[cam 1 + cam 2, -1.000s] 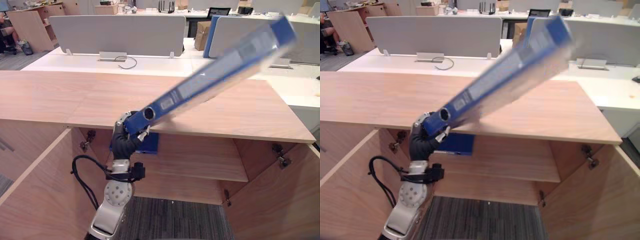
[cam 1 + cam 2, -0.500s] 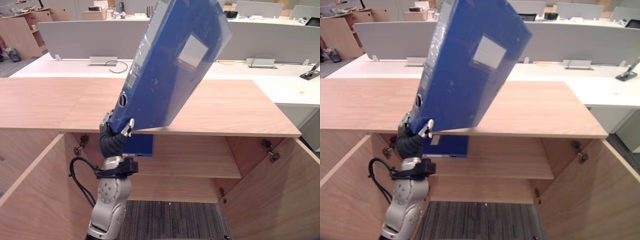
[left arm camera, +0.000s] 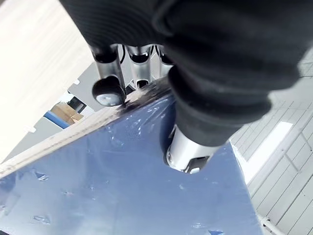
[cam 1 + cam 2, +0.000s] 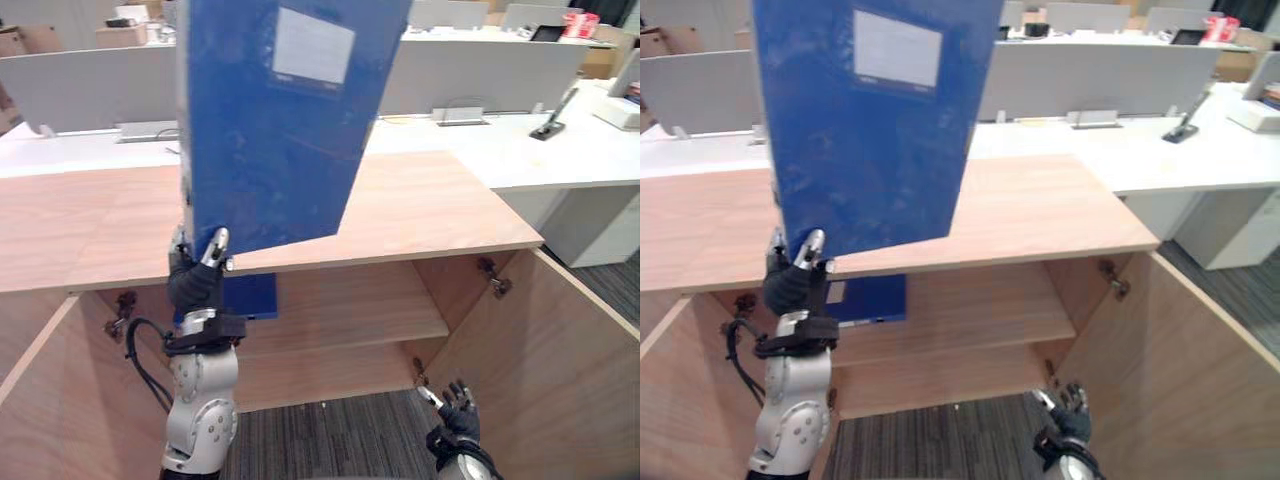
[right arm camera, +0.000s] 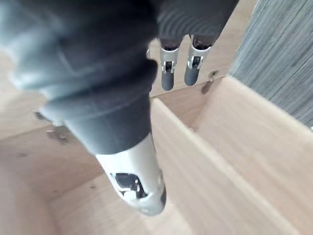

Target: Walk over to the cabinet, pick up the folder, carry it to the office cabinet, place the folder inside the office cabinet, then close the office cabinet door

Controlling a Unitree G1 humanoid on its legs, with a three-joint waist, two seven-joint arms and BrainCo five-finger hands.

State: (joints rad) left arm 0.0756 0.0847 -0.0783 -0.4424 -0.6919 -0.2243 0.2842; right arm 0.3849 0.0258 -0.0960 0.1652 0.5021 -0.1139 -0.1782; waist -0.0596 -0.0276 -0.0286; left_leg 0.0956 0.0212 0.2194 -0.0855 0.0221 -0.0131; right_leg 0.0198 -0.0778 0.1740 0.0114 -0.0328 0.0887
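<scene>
A large blue folder [image 4: 280,120] with a white label stands nearly upright in front of the wooden office cabinet [image 4: 420,215]. My left hand [image 4: 200,275] is shut on its lower corner, above the cabinet's top edge. In the left wrist view the fingers [image 3: 110,88] and thumb pinch the folder's edge [image 3: 122,186]. Both cabinet doors stand open, and a second blue folder [image 4: 250,297] is on the inner shelf [image 4: 350,310] behind my left hand. My right hand [image 4: 455,415] hangs low by the right door [image 4: 560,370], fingers [image 5: 176,68] straight and holding nothing.
The left door [image 4: 40,400] swings out at the lower left. Grey carpet [image 4: 330,440] lies in front of the cabinet. Behind it are white desks [image 4: 560,150] with grey dividers [image 4: 470,75].
The folder has swung from leaning far right to nearly upright in my left hand. The camera has shifted, and my right hand has come into view at the lower right.
</scene>
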